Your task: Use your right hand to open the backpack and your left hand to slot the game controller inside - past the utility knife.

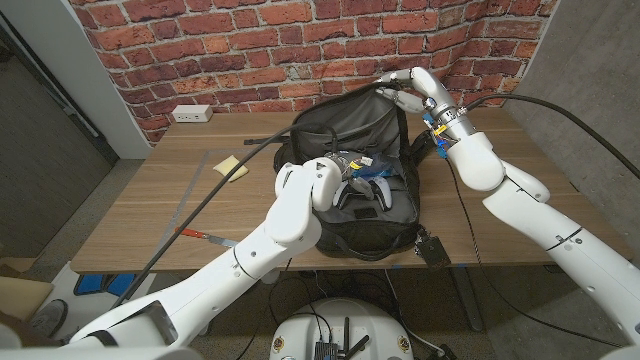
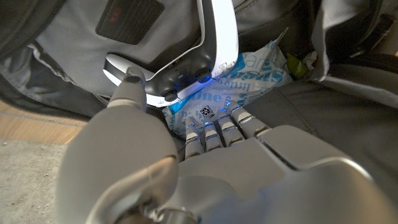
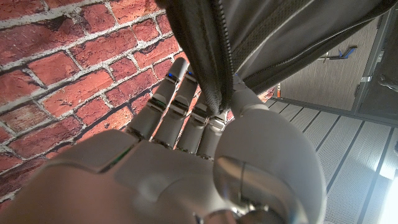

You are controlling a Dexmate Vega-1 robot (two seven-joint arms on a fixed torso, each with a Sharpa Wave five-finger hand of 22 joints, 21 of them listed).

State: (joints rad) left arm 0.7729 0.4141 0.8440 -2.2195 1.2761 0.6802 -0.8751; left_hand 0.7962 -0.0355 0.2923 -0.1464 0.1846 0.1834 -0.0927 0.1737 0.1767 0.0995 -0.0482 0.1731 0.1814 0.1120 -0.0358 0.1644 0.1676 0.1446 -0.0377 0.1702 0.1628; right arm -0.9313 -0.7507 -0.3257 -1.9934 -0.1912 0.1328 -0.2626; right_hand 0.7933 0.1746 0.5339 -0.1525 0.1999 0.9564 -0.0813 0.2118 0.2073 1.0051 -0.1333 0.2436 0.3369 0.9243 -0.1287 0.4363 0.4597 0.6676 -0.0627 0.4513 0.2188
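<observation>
**A:** Start at your left hand [image 2: 186, 155]. What is it holding?

**B:** Nothing. It is open beside the white game controller [image 2: 199, 56]. In the left wrist view your thumb lies on one grip and your fingers [image 2: 214, 134] stretch out below the body. Blue light shows along the controller's lower edge. In the head view the hand [image 1: 322, 185] is over the open backpack [image 1: 350, 130], with the controller [image 1: 362, 192] at the mouth of the main compartment.

**A:** What lies under it?

**B:** A white-and-blue printed packet [image 2: 249, 78], just beneath the controller, on the grey lining. A dark label patch [image 2: 127, 15] sits on the inner wall above.

**A:** And your right hand?

**B:** Your right hand [image 1: 405, 90] is at the backpack's far top edge and holds the flap up. In the right wrist view the hand [image 3: 186, 143] pinches the zippered rim [image 3: 208, 68] between thumb and fingers, with the brick wall [image 3: 68, 68] behind.

**A:** The utility knife?

**B:** A thin tool [image 1: 200, 235] lies on the table [image 1: 150, 215], well apart to the left of the backpack. You cannot tell from these frames that it is the knife.
</observation>
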